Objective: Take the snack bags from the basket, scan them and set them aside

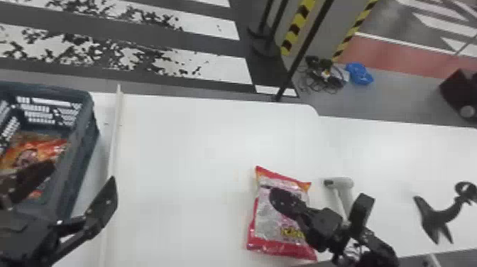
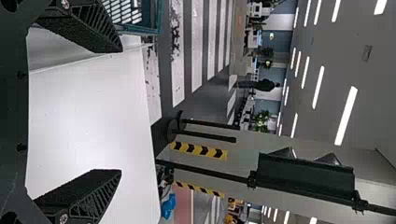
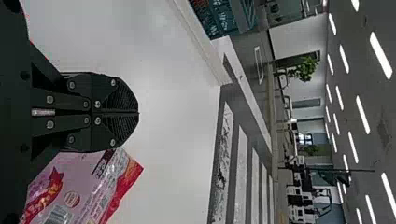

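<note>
The black two-fingered right gripper (image 1: 278,199), closed on nothing, hangs over the pink-and-red plastic snack bag (image 1: 264,216) on the white table (image 1: 184,142), its long axis running away from the robot. The black left gripper (image 1: 83,172) gapes empty by the dark plastic basket (image 1: 71,91). The right wrist view shows the bag's barcode (image 3: 58,215).

White table (image 1: 184,142) holds basket (image 1: 83,142), strip (image 1: 114,142), 1 snack bag (image 1: 266,213), scanner (image 1: 344,183) and stand (image 1: 438,215).
</note>
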You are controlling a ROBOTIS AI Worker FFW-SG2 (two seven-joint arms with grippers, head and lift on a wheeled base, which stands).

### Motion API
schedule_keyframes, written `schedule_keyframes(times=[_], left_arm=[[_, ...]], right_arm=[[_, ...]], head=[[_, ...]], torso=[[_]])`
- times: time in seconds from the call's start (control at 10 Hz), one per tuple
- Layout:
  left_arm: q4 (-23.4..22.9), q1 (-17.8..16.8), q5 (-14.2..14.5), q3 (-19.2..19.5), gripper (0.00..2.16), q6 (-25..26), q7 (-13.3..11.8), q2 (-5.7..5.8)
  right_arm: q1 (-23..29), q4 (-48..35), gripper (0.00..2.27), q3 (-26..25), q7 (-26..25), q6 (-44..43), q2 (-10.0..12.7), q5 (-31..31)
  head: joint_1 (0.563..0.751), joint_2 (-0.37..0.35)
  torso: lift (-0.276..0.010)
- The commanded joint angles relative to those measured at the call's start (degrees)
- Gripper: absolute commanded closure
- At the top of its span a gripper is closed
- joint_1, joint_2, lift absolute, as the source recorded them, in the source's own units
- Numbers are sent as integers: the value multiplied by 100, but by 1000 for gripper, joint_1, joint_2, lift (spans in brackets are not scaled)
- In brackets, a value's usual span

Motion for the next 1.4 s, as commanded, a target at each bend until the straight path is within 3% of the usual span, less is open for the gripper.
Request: schedule_keyframes(times=[0.0,0.1,0.3,0.5,0.7,1.1,1.3], left_arm=[[16,12,-1,14,73,-10,2,-2],[16,3,-1,5,73,-10,2,-11],[25,3,-1,14,73,-10,11,-19],[95,-6,-1,14,73,-81,11,-19],[139,-50,8,5,73,-116,11,-19],[254,-146,43,14,73,-116,2,-2],[306,-155,52,31,73,-151,2,-2]], right_arm=[[293,-617,2256,138,-47,389,258,-28],[477,-907,2256,208,-170,512,496,-36],[662,-1030,2256,305,-750,301,698,-1],[732,-898,2256,243,-1735,-367,953,25],[706,-819,2256,314,-2719,-455,1190,-80],[609,-371,2256,815,-4222,-894,1278,-1],[635,-116,2256,1245,-5426,-1264,1269,192]], head=[[695,-295],[695,-266],[695,-208],[695,-224],[695,-273],[695,-318],[695,-331]], torso=[[-75],[-75],[-75],[-75],[-75],[-75],[-75]])
